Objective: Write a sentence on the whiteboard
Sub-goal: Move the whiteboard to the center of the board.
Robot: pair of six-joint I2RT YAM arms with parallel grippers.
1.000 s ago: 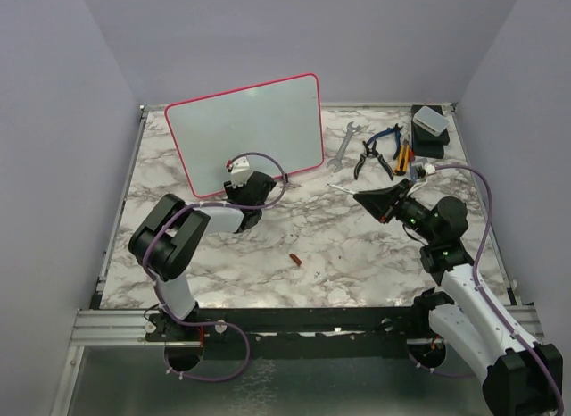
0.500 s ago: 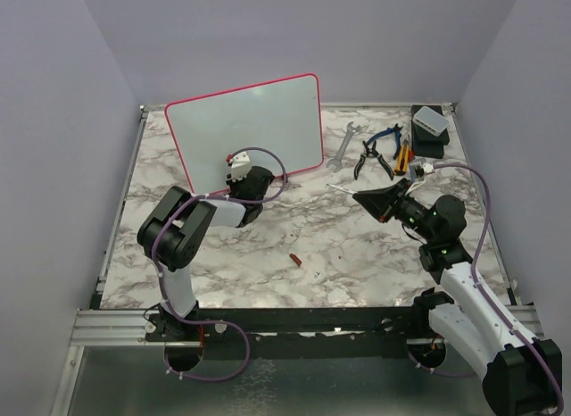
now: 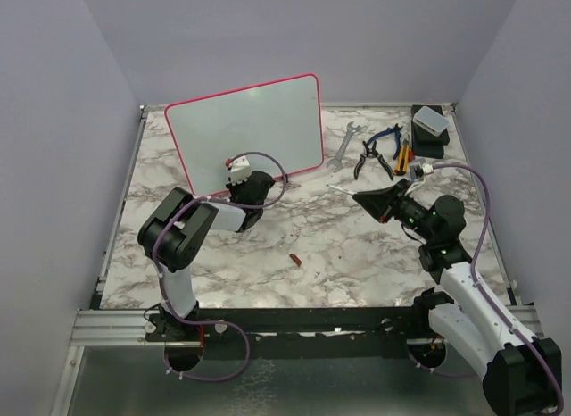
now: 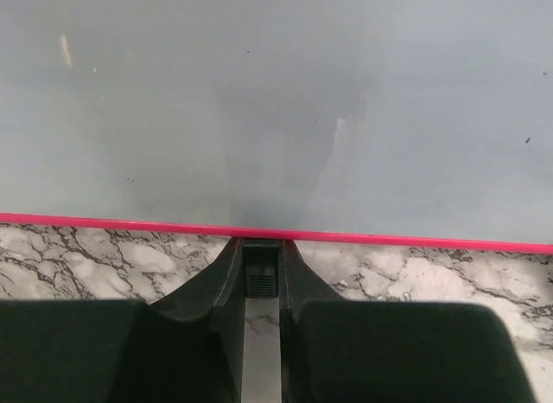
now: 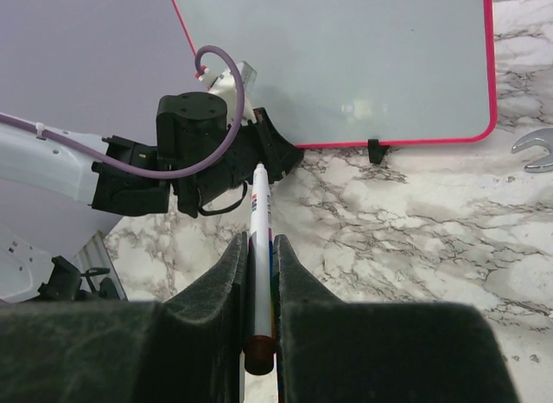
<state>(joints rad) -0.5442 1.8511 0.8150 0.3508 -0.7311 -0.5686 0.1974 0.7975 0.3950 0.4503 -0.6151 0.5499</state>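
Note:
The whiteboard [image 3: 245, 135] stands tilted at the back left of the marble table, and its glossy face is blank; no sentence shows on it. It fills the upper part of the left wrist view [image 4: 276, 100]. My left gripper [image 3: 239, 186] is at the board's bottom edge, shut on a small black foot [image 4: 261, 269] under the red-pink frame. My right gripper [image 3: 364, 198] is right of the board and apart from it. It is shut on a white marker [image 5: 260, 247] that points at the board [image 5: 346, 57].
A small red cap [image 3: 294, 259] lies mid-table. A wrench [image 3: 343, 141], pliers [image 3: 379, 153] and orange-handled cutters [image 3: 403, 155] lie at the back right. A black holder with a white block [image 3: 430, 128] stands in the far right corner. Grey walls enclose the table.
My left arm's elbow has shifted a little to the right while the gripper stays at the board's bottom edge. The right arm and marker have hardly moved.

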